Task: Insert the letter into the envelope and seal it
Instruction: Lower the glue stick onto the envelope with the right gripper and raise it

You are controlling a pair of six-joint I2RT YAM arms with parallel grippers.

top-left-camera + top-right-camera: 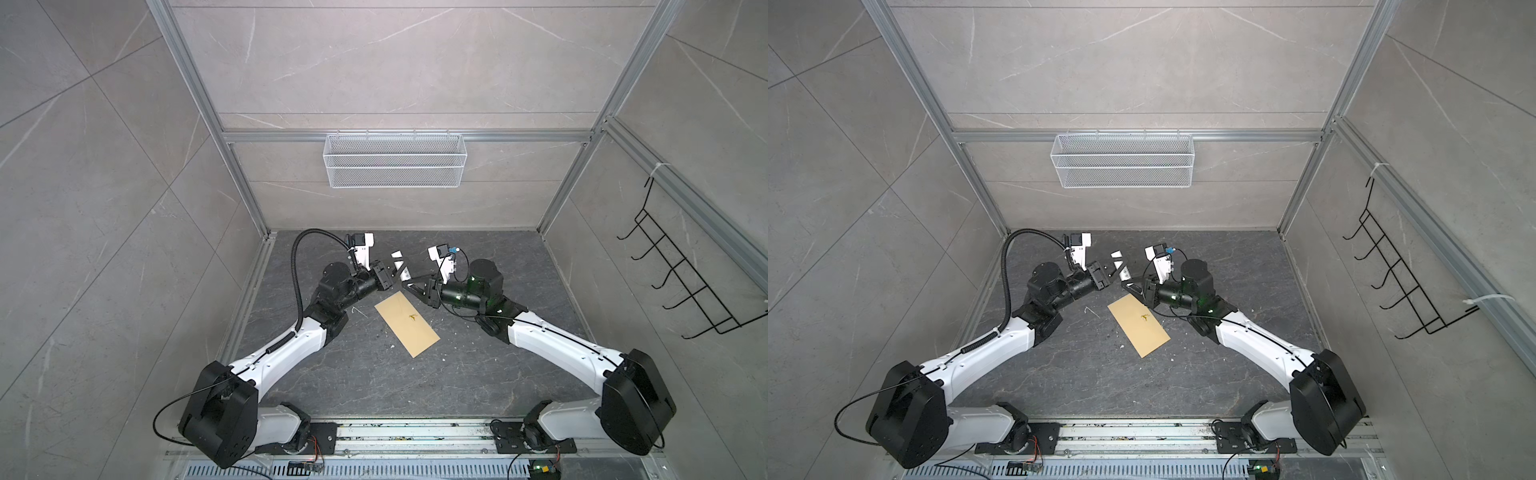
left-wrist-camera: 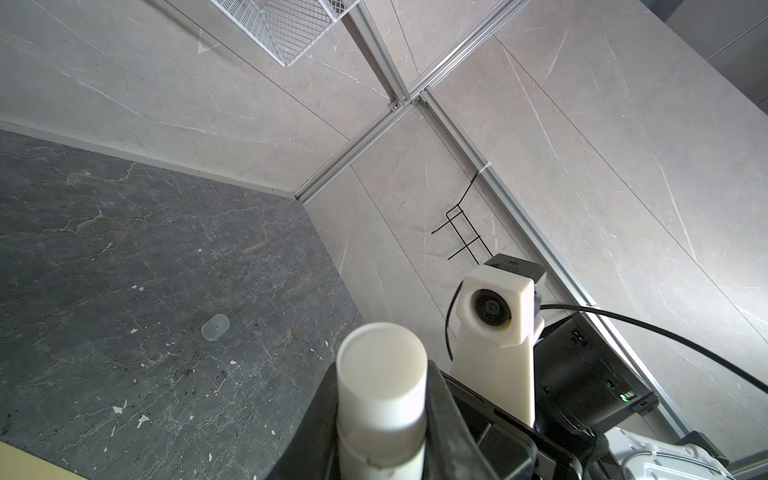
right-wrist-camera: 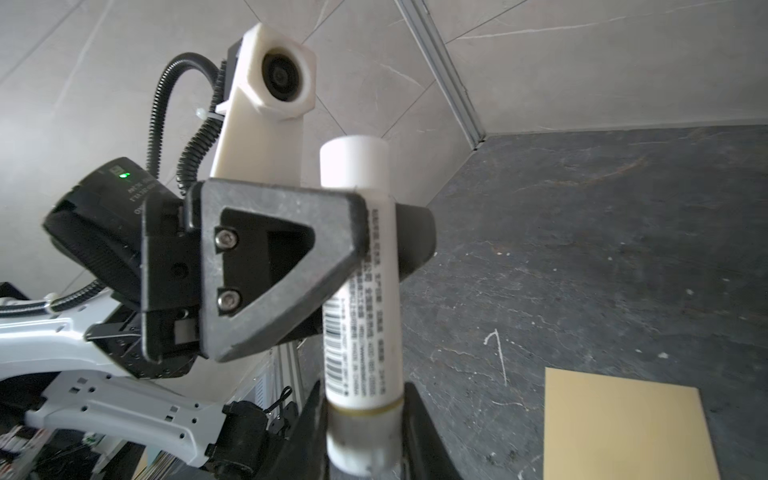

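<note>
Built as two arms, left arm [image 1: 291, 345] and right arm [image 1: 557, 343], from glossy white shells joined by bulky black housings. Carries a ribbed black hose [image 1: 296, 270] on the left, thin black cables [image 2: 665, 338] on the right, and cream camera mounts [image 3: 266, 83] at the wrists. Ends in matte black triangular claw fingers [image 3: 270, 266], one showing two silver screws [image 3: 226, 239], near a small green light [image 3: 124, 175].

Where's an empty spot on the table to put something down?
Bare table between the envelope and the front rail, and at the back right corner. Crowded behind the envelope: left gripper and right gripper hold the glue stick.
</note>
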